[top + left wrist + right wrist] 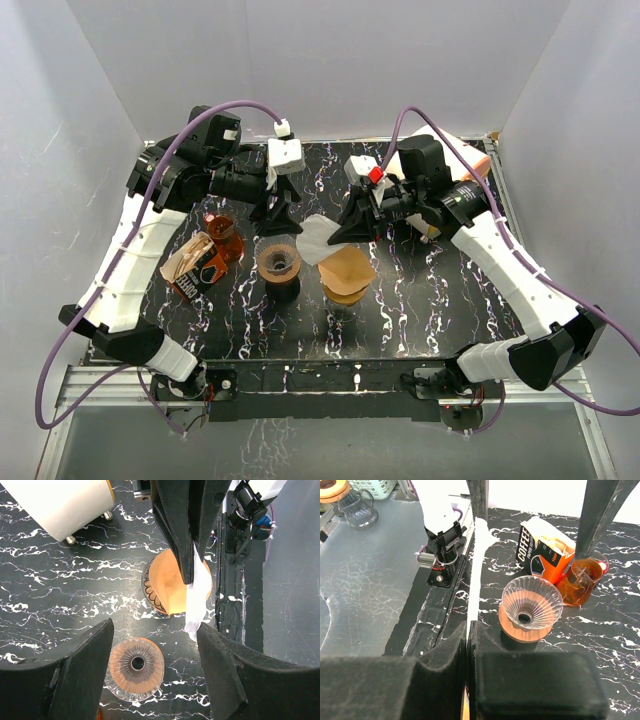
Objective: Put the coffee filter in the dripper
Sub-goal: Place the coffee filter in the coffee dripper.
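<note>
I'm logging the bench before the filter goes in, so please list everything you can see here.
dripper: one, clear ribbed glass on a wooden base, table centre, empty
white filter: one, white, pinched in the right gripper, between the dripper and the brown stack
brown filter stack: one, brown, right of the dripper
coffee filter box: one, orange and black, left of the dripper
amber server: one, amber glass, beside the box
white cylinder: one, white, on small feet
glass pitcher: one, clear, off the table
green basket: one, green, beside the pitcher
table: one, black marbled
left gripper: one, black, open, above the dripper
right gripper: one, black, shut on the white filter
</note>
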`<action>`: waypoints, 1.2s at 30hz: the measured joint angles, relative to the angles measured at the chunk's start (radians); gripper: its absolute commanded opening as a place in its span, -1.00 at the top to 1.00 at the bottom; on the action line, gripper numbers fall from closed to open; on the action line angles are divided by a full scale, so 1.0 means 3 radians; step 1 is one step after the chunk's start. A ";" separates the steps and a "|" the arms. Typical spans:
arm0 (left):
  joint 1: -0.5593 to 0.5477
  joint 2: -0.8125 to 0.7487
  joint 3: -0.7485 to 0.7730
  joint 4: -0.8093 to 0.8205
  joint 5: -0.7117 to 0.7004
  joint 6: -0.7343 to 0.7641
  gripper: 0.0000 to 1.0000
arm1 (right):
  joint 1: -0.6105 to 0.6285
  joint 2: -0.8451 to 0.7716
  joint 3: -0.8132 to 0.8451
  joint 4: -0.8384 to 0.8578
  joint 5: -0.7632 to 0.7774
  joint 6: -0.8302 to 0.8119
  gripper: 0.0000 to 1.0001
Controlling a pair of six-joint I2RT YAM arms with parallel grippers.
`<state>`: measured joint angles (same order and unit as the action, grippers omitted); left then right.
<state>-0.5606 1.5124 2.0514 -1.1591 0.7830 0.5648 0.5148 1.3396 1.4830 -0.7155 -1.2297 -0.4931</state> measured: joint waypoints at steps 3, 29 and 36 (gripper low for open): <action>0.0000 0.0000 0.0008 0.0001 0.0000 -0.0001 -0.42 | 0.0000 0.0000 -0.0036 -0.0046 0.0010 -0.0045 1.00; 0.0001 0.0000 0.0009 0.0001 0.0055 -0.0028 -0.27 | 0.0000 -0.0001 -0.0069 -0.0125 -0.0013 -0.0173 1.00; 0.0000 0.0003 -0.0095 0.0011 0.0097 -0.0023 -0.32 | 0.0000 -0.0001 -0.0069 -0.0125 -0.0034 -0.0182 1.00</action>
<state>-0.5606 1.5131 2.0228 -1.1557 0.8120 0.5579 0.5148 1.3392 1.4624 -0.7528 -1.2400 -0.5476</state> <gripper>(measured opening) 0.654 0.009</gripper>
